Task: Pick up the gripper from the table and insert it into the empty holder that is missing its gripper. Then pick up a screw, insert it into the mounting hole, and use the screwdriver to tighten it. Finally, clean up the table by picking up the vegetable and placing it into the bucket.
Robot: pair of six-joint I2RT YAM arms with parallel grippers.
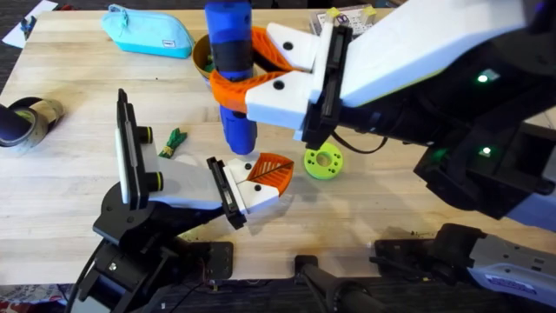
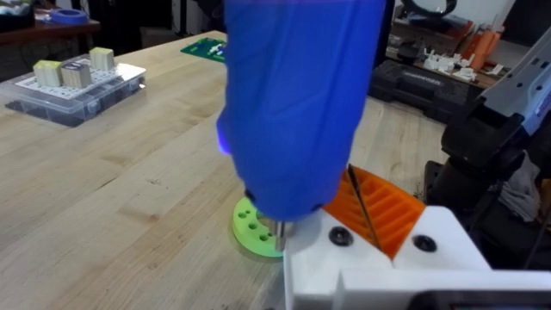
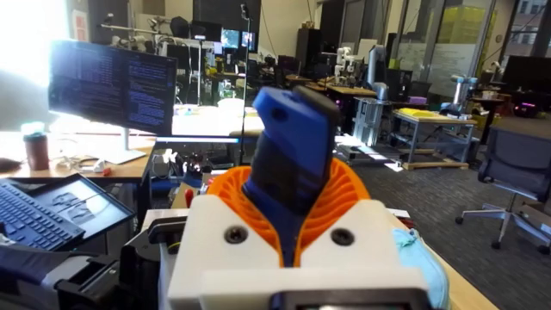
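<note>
My right gripper (image 1: 254,75) is shut on the blue screwdriver (image 1: 233,69), which it holds upright in its orange pads (image 3: 336,198). The screwdriver's metal tip (image 2: 280,229) points down at the edge of the white holder (image 1: 249,195) on my left gripper (image 1: 261,181). The orange ribbed pads sit in that holder, also seen as the ribbed wedge (image 2: 385,209) beside two dark screw heads (image 2: 340,235). Any screw under the tip is hidden. The small green vegetable (image 1: 175,142) lies on the table (image 1: 69,183) left of the holder. The bucket (image 1: 202,55) stands behind the screwdriver, partly covered.
A lime green disc (image 1: 323,162) lies just right of the holder. A light blue pouch (image 1: 148,31) rests at the back left, and a tape roll (image 1: 26,122) sits at the left edge. A clear parts box (image 2: 76,82) stands farther off on the table.
</note>
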